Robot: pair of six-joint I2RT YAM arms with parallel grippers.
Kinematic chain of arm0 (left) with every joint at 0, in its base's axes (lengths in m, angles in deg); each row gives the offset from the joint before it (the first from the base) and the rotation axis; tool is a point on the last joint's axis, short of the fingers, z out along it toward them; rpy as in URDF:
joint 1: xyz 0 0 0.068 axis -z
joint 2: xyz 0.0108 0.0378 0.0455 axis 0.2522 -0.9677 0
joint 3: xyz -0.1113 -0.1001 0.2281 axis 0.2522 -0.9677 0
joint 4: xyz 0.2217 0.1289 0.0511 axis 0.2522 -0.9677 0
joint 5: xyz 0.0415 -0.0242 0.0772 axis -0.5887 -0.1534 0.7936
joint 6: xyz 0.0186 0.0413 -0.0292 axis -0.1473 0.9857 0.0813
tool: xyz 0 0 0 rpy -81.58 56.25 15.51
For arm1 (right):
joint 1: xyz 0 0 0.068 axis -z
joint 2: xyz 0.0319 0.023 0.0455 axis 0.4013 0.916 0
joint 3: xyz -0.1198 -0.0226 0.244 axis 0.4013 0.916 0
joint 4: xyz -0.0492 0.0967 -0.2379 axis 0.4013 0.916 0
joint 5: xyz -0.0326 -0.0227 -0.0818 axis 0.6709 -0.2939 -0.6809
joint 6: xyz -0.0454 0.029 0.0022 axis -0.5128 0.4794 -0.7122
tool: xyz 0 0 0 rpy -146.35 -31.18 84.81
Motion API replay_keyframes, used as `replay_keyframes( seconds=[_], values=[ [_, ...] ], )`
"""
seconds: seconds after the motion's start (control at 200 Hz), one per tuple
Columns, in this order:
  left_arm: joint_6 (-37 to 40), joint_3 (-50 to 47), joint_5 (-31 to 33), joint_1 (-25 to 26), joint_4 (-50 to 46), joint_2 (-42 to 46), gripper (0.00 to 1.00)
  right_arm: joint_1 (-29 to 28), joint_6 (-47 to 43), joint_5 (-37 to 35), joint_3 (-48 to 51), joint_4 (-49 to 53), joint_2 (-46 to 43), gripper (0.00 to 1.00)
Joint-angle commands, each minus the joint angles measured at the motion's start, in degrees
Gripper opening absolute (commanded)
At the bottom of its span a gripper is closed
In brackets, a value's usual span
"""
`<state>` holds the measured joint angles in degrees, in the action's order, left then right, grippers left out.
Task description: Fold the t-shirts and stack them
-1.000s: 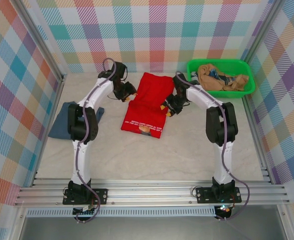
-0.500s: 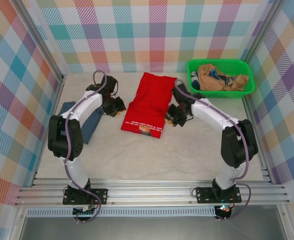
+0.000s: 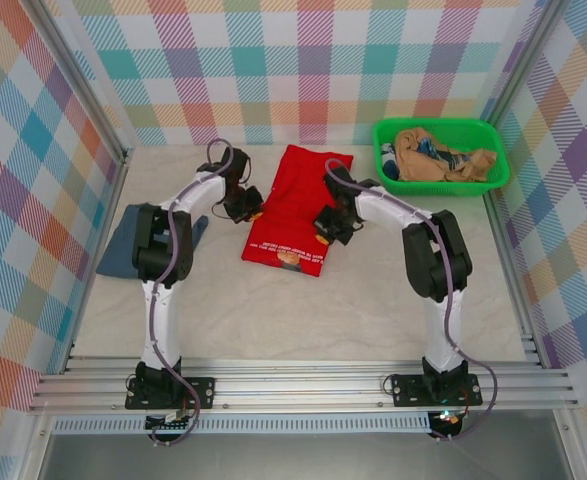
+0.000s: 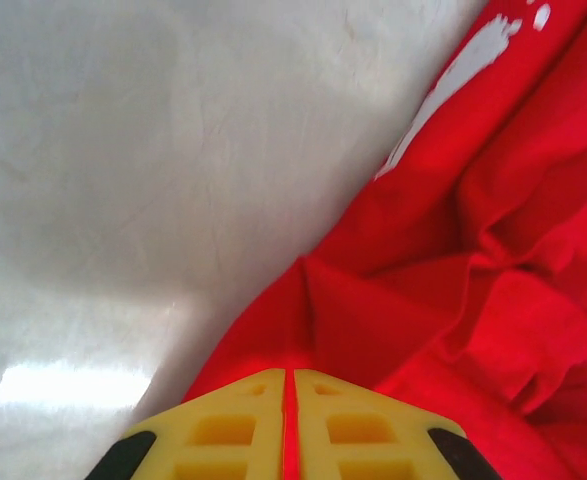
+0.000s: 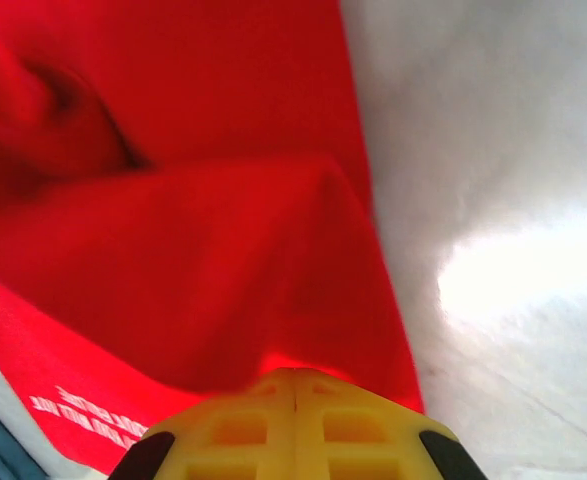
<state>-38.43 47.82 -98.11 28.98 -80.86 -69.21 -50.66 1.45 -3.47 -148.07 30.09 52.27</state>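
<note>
White-and-black arms (image 3: 186,195), purple cables (image 3: 216,146), yellow tool fingers (image 4: 233,425)

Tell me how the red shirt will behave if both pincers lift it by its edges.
Probably floppy: the red shirt creases and tents up where the left pincer pinches its edge. Its middle would likely sag between that grip and the right pincer. It looks thin and light, so the folded layers may slide apart when raised.

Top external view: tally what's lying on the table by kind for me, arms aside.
Red t-shirt: 1
Slate-blue t-shirt: 1
Green basket: 1
Cloth heap inside the basket, mostly tan: 1
Total: 4
</note>
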Motion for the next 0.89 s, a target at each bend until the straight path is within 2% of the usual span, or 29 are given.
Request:
replay_keyframes(
  seconds=[0.0,0.24,0.41,0.51,0.575,0.625,0.675,0.76,0.84,0.89],
  values=[
    [-0.1,4.3,0.3,-1.2,-2.6,-2.5,0.11,1.7,-2.1,-1.1,-4.0,3.7,2.8,0.01],
    [-5.0,13.2,-1.1,-1.4,2.5,-5.0,0.13,5.6,-2.3,-0.2,-10.0,2.5,7.1,0.02],
    [-4.0,26.0,-3.3,-1.8,-2.8,-12.3,0.13,7.5,-1.1,1.8,-15.1,0.1,11.0,0.03],
    [-2.6,27.1,-2.3,-2.2,-3.8,-11.9,0.14,7.7,-1.3,1.4,-18.1,1.5,11.6,0.04],
    [-1.0,25.4,-0.8,-2.6,-4.3,-9.3,0.16,7.6,-1.7,0.2,-17.0,1.6,9.4,0.04],
    [0.0,23.1,1.0,-2.8,-5.0,-6.6,0.21,7.5,-1.7,-0.8,-14.3,0.7,6.3,0.06],
    [0.6,19.9,3.2,-3.2,-5.8,-3.5,0.29,7.2,-1.5,-1.6,-10.5,-0.5,2.5,0.13],
    [2.2,12.1,3.9,-3.7,-6.5,2.3,0.3,5.9,-0.9,-1.5,-2.2,-1.9,-3.7,0.24],
    [3.3,3.5,2.4,-4.0,-8.8,7.2,0.34,3.1,0.4,-0.4,5.2,-1.9,-9.1,0.35],
    [2.9,-4.9,0.7,-4.0,-7.6,11.4,0.4,0.9,2.5,1.3,11.2,-4.4,-12.7,0.4]
  ],
)
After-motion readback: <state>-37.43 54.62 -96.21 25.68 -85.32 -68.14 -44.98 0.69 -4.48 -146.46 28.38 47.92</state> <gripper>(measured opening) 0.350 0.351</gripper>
